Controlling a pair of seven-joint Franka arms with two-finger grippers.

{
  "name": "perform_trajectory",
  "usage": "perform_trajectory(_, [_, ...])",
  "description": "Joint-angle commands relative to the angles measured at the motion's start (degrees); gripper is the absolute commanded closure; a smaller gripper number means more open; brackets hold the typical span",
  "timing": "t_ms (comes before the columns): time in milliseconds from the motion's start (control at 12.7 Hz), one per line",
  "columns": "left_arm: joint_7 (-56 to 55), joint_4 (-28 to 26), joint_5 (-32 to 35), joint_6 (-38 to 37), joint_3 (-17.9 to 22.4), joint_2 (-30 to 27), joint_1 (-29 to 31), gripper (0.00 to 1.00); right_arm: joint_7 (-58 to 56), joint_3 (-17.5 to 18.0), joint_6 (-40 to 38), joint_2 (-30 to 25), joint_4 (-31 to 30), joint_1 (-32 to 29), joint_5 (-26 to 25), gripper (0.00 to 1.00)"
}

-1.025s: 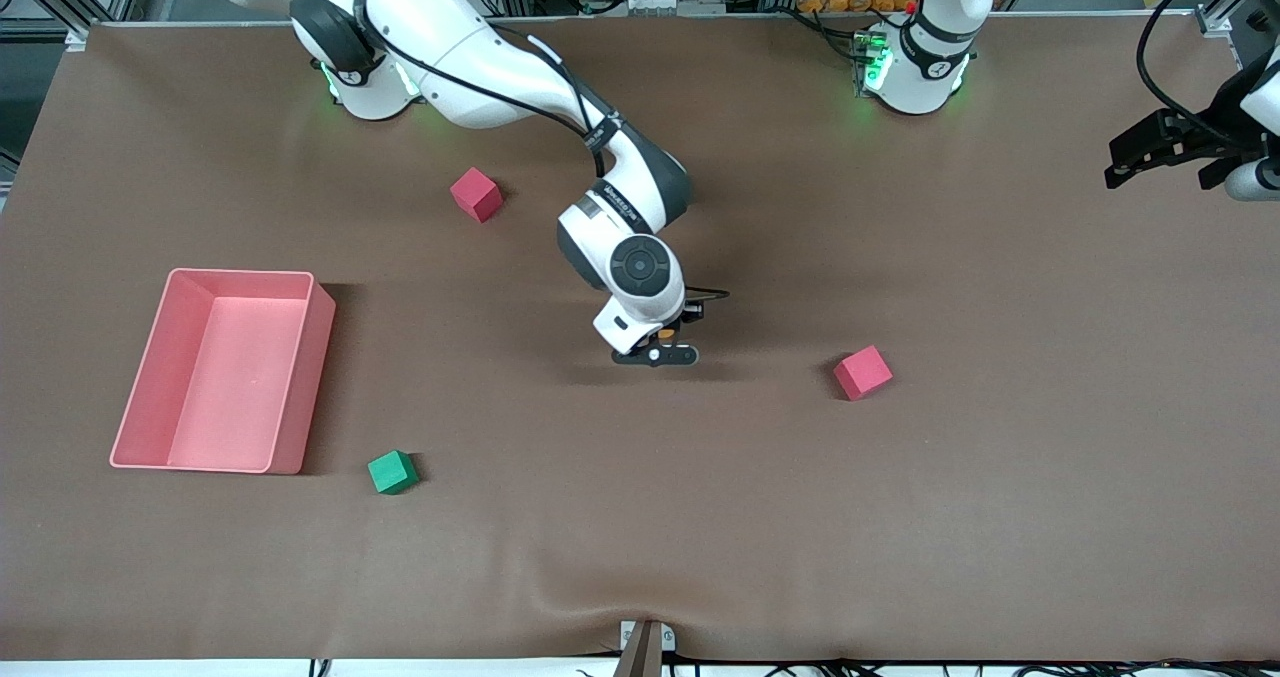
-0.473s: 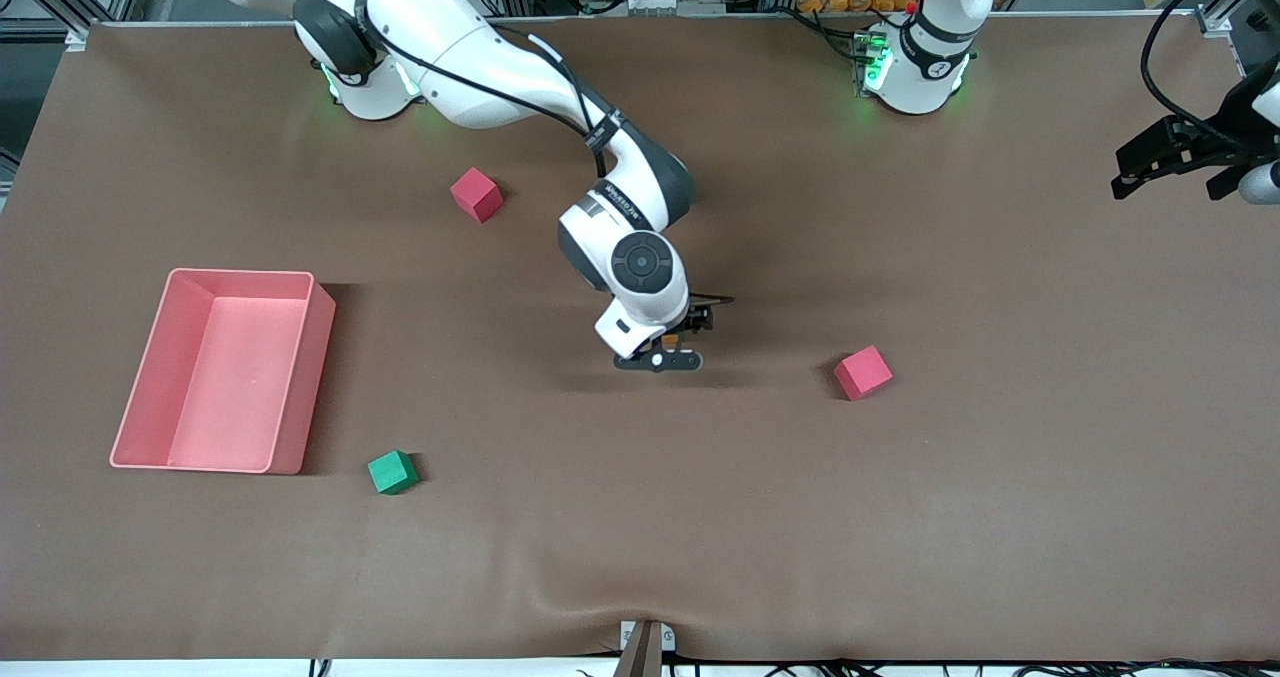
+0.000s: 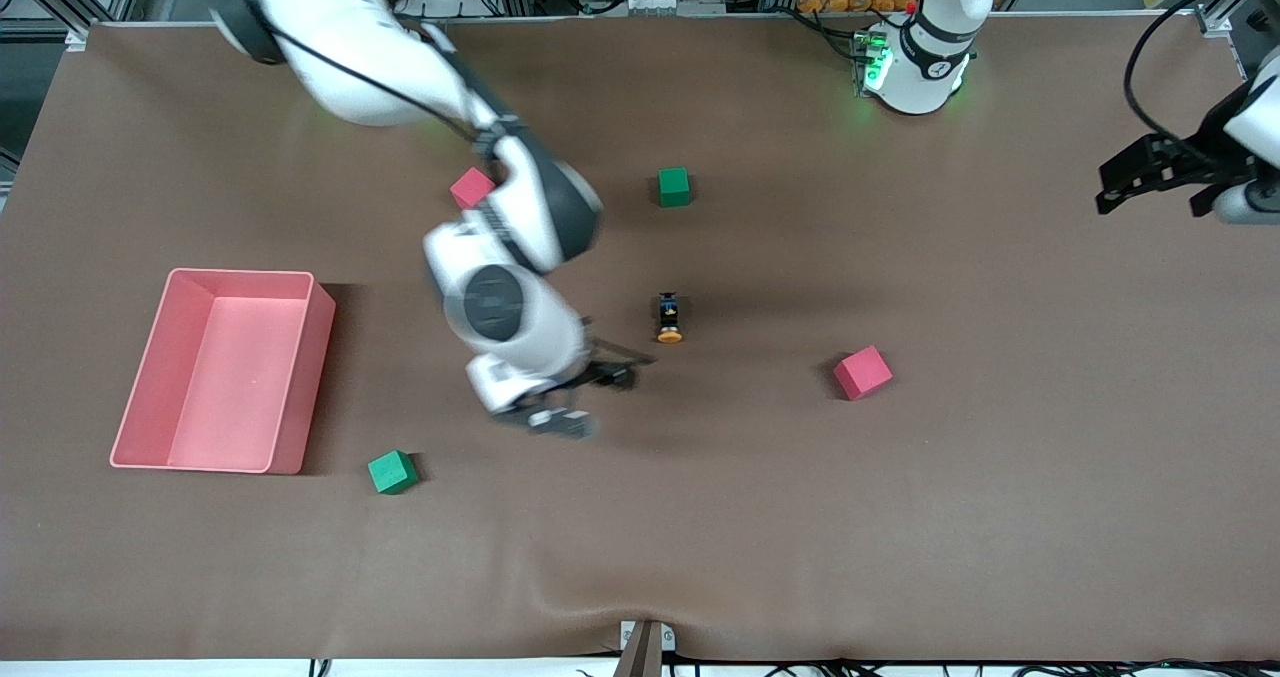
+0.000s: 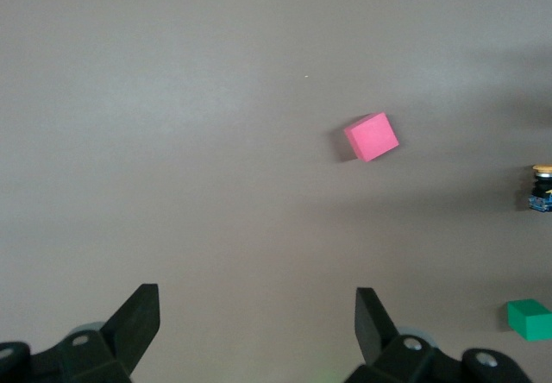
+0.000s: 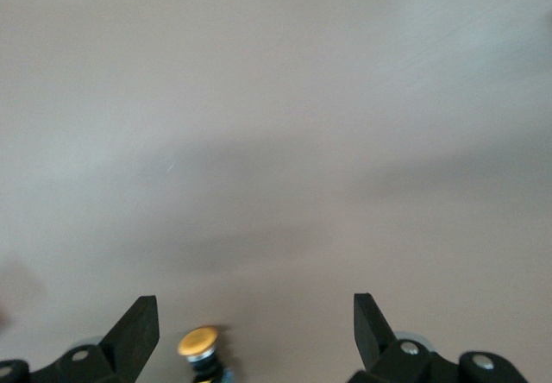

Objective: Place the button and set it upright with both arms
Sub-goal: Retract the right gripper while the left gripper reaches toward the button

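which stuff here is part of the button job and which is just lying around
Part of the job:
button, lying on the table
right tool, open, over the table beside the button
left tool, open, waiting over its end of the table

Lying about:
two pink cubes
two green cubes
pink bin

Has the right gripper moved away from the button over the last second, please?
Yes. The right gripper, open, has drawn off toward the pink bin at the right arm's end, leaving the button free on the table.
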Motion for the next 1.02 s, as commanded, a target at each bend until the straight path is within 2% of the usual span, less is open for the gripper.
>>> perform_trajectory(0, [-0.1,0.3,-0.3,3.0,-3.4,3.0,-0.1,0.0,-3.3,2.6,-9.8,-7.8,-1.9,-9.3,-0.8,0.0])
perform_trajectory(236, [-4.7,0.5,-0.3,5.3,-8.9,6.7,-0.3,0.0,-8.6,2.4,-22.1,-16.0,-1.9,-19.1,-0.7,0.0])
perform_trajectory(315, [-6.8,0.6,-0.6,5.9,-11.3,7.9,-1.2,0.0,-9.1,1.8,-24.6,-18.6,-1.9,-20.6,-1.1,0.0])
perform_trajectory(473, [-12.7,1.4,-1.4,5.9,-13.1,11.7,-3.9,0.0,-11.0,1.9,-26.3,-23.8,-2.2,-24.9,-1.5,0.0])
perform_trajectory(631, [-21.9,8.1,-2.6,5.7,-13.7,19.8,-9.3,0.0,-13.1,0.8,-26.6,-27.8,-3.3,-26.4,-1.8,0.0])
perform_trajectory(788, [-31.0,13.1,-2.5,5.9,-13.7,27.2,-14.5,0.0,-13.8,-2.6,-24.0,-34.2,-11.5,-25.7,-2.0,0.0])
perform_trajectory(946, [-36.4,17.8,-2.4,6.6,-13.3,33.5,-19.7,0.0,-22.9,-6.6,-18.0,-43.8,-25.4,-25.7,-2.8,0.0])
